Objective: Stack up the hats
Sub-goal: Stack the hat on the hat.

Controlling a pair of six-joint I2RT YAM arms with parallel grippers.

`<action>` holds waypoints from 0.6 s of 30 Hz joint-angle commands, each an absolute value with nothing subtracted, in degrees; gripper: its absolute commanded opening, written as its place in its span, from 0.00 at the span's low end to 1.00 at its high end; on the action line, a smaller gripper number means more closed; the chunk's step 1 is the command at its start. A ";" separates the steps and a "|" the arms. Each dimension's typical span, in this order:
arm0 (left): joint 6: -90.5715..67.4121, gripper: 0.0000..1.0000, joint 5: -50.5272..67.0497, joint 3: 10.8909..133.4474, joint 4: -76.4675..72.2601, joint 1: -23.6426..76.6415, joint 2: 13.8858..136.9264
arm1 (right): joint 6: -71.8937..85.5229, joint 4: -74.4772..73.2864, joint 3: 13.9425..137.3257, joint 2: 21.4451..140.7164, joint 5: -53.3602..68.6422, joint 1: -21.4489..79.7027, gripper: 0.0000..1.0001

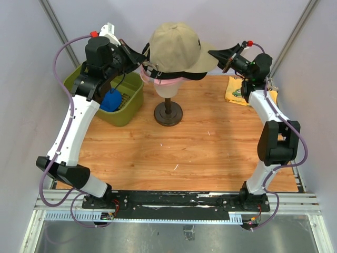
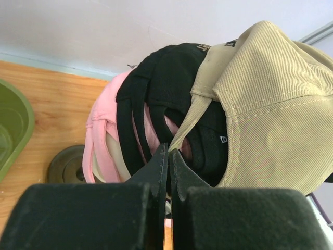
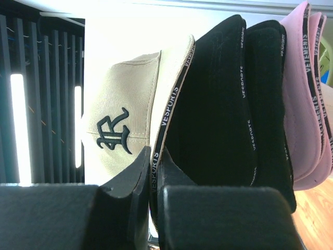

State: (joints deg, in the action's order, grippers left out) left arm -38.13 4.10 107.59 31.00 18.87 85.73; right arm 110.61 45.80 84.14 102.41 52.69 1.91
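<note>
Caps are stacked on the head [image 1: 167, 90], top centre of the overhead view. Beige cap [image 1: 174, 45] is on top, two black caps [image 3: 208, 114] under it, two pink caps [image 1: 162, 80] lowest, brims pointing frame right. The beige one is ribbed twill with a dark embroidered letter on the front and a black "VESPORTS" band along the inner edge; black and pink carry the same band. Blue cap [image 1: 109, 100] lies in the green bin [image 1: 131, 103], left of frame, apart from the stack. Left fingers [image 2: 156, 169] are pressed together at the stack's rear, tips at the beige strap; can't tell if fabric is caught. Right fingers [image 3: 130, 177] are pinching the beige brim edge.
</note>
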 commanded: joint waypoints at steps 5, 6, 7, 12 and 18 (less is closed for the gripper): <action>-34.14 0.01 -1.75 103.21 37.51 18.83 84.84 | 104.11 35.03 88.14 106.88 49.28 1.22 0.07; -33.92 0.01 -2.10 103.07 37.70 18.73 85.03 | 103.57 34.54 88.33 107.20 49.42 1.31 0.08; -33.92 0.01 -2.18 102.82 37.79 18.66 85.21 | 103.19 34.12 88.51 107.43 49.48 1.39 0.08; -33.93 0.01 -2.28 101.88 37.73 17.83 86.23 | 100.95 31.94 88.00 108.47 50.05 1.71 0.07; -34.01 0.01 -1.61 100.54 37.28 16.99 87.81 | 99.84 32.08 85.84 109.89 50.69 2.20 0.01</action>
